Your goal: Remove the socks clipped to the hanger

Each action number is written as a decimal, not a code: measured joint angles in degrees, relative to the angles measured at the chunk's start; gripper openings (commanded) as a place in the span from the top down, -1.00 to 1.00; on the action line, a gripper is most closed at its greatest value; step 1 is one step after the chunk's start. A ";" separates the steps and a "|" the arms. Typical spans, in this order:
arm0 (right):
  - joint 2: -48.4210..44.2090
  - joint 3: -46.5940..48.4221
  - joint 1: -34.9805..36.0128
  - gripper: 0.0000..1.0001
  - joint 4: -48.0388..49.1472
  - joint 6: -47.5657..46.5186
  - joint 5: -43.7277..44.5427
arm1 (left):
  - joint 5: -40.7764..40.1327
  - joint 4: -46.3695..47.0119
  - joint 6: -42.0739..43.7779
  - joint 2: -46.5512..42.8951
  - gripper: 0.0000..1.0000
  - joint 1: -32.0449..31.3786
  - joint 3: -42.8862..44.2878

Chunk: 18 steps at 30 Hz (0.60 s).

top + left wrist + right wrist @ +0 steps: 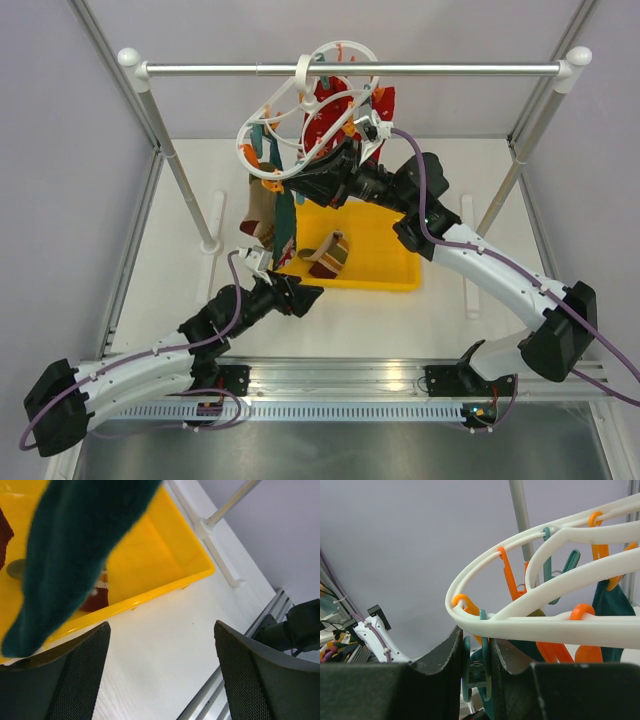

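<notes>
The white oval hanger hangs tilted from the rail, with orange and teal pegs dangling from it. A red sock, a dark teal sock and a beige-brown sock are still clipped to it. My right gripper is shut on a teal peg just under the hanger's frame. Below the teal sock's tip, my left gripper stands open over the table with nothing between its fingers. It appears near the bin's front corner.
A yellow bin sits under the hanger and holds a striped sock. The metal rail with white end knobs spans the back on two slanted legs. Aluminium frame rails run along the table's near edge.
</notes>
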 measured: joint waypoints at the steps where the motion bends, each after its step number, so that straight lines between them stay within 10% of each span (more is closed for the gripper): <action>1: 0.11 0.04 0.02 0.92 0.02 0.02 -0.02 | 0.26 0.00 0.02 -1.38 -0.68 -0.04 -0.02; 18: 0.94 0.07 0.02 0.92 0.70 0.42 0.00 | 1.92 -11.19 0.42 -17.64 -0.18 -0.24 3.80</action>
